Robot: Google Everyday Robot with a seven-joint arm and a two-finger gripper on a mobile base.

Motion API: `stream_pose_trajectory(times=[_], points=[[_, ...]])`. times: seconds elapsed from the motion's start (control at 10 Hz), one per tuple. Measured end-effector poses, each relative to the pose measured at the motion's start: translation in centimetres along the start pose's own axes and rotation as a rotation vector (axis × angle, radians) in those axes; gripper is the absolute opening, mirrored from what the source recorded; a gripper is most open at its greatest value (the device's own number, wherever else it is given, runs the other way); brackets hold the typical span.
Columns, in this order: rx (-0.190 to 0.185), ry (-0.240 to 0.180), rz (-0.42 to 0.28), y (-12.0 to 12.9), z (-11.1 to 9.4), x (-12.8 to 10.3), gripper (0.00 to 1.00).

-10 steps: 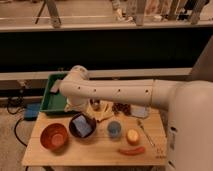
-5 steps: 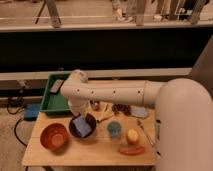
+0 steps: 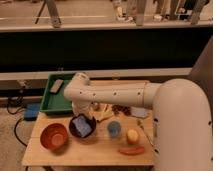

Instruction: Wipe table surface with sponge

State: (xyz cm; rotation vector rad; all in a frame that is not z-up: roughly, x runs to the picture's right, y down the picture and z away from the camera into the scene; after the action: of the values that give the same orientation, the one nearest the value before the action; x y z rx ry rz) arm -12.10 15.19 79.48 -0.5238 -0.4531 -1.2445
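The light-blue sponge (image 3: pixel 82 125) lies inside a dark bowl (image 3: pixel 75 131) on the left middle of the light-wood table (image 3: pixel 95 150). My white arm reaches from the right across the table's back. Its wrist hangs down, and the gripper (image 3: pixel 82 110) is just above and behind the dark bowl, close over the sponge. The arm hides much of the gripper. I cannot tell whether it touches the sponge.
A green tray (image 3: pixel 55 102) holding a grey block (image 3: pixel 56 86) sits at the table's back left. An orange bowl (image 3: pixel 53 137), a blue cup (image 3: pixel 114 129), a yellow fruit (image 3: pixel 132 135) and an orange-red carrot-like item (image 3: pixel 132 150) stand on the front half. Small dark items (image 3: pixel 120 108) lie under the arm.
The arm has lowered slightly, its wrist now closer over the dark bowl. My body fills more of the right side. The objects on the table have not moved.
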Motion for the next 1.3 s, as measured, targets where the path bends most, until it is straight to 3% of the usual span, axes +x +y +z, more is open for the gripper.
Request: stream_pose_trajectory(times=[0.4, 1.0, 1.3], points=[[-0.024, -0.015, -0.002, 0.6, 1.8, -0.6, 0.63], [-0.030, -0.058, -0.001, 0.7, 3.9, -1.7, 0.62], [-0.022, -0.080, 0.012, 0.6, 4.4, -1.7, 0.37]])
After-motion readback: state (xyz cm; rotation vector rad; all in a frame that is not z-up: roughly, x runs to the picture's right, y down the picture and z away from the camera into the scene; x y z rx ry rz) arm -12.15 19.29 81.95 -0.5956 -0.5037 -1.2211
